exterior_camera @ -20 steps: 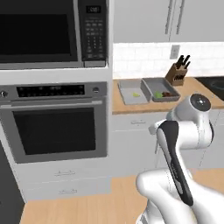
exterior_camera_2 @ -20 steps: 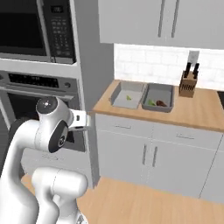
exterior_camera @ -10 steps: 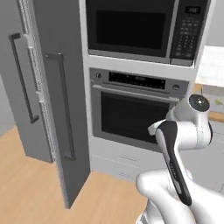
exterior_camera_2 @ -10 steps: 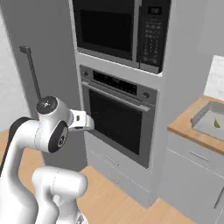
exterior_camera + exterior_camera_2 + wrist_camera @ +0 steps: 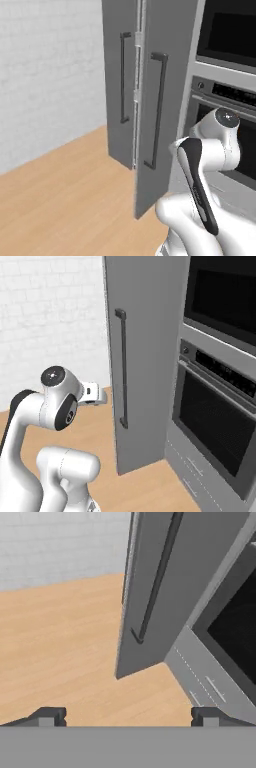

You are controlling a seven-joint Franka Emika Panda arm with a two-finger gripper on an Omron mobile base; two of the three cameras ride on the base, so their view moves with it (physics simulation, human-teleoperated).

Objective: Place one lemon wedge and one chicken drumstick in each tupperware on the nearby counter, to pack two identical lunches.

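The lemon wedges, the chicken drumsticks, the tupperwares and the counter are out of view. My gripper (image 5: 127, 716) is open, its two dark fingertips (image 5: 48, 715) set far apart with nothing between them. It hangs over the wooden floor (image 5: 60, 647) and points toward the foot of a tall grey fridge door (image 5: 150, 587). In the right base view the white hand (image 5: 92, 395) sticks out from the folded arm toward that door.
Tall grey fridge doors with dark vertical handles (image 5: 157, 110) stand straight ahead. Right of them is a built-in oven (image 5: 215, 421) with a microwave (image 5: 225, 296) above it and a drawer (image 5: 207, 687) below. A white brick wall (image 5: 45, 65) closes the left side, and wooden floor (image 5: 65, 200) lies in front.
The whole picture has shifted: the base turned left, so the view swept from the counter past the oven to the fridge. The arm kept its folded pose and the gripper stayed open.
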